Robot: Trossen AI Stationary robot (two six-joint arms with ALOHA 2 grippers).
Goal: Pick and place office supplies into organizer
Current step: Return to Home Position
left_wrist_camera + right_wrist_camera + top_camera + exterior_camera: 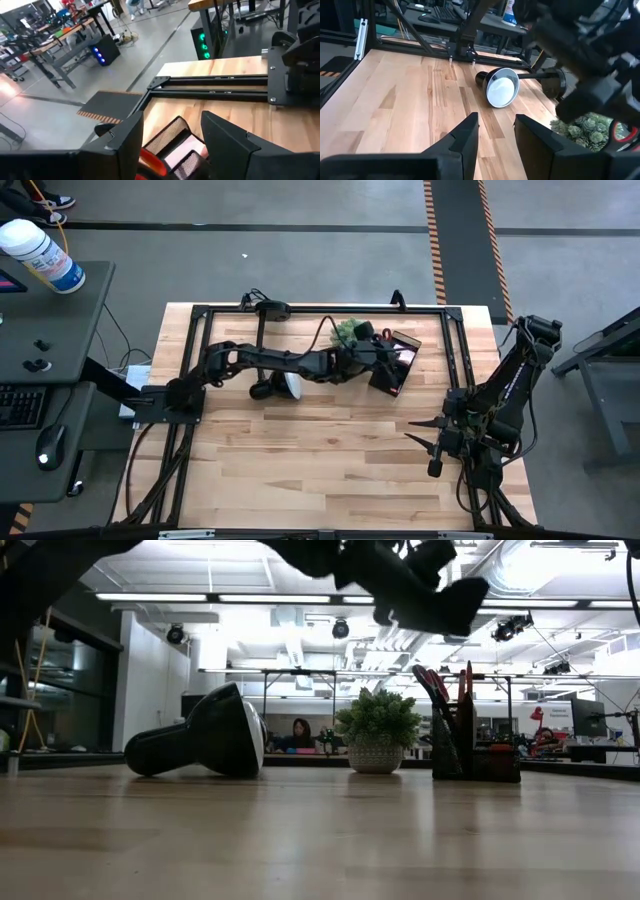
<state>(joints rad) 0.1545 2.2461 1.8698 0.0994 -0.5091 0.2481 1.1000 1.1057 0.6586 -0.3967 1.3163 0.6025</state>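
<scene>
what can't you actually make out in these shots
High view: the left arm covers part of the organizer, so what each compartment holds is unclear.
Low view: only the organizer's side shows, with scissors and a pencil poking out.
Left wrist view: the open left hand and the frame edge cut the organizer off.
Right wrist view, from the right hand at the table's right: the plant runs off the edge.

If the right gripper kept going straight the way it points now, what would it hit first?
Likely the lamp head, lying on the table straight ahead of the open right gripper. Depth is unclear, so it may touch the table sooner.
</scene>
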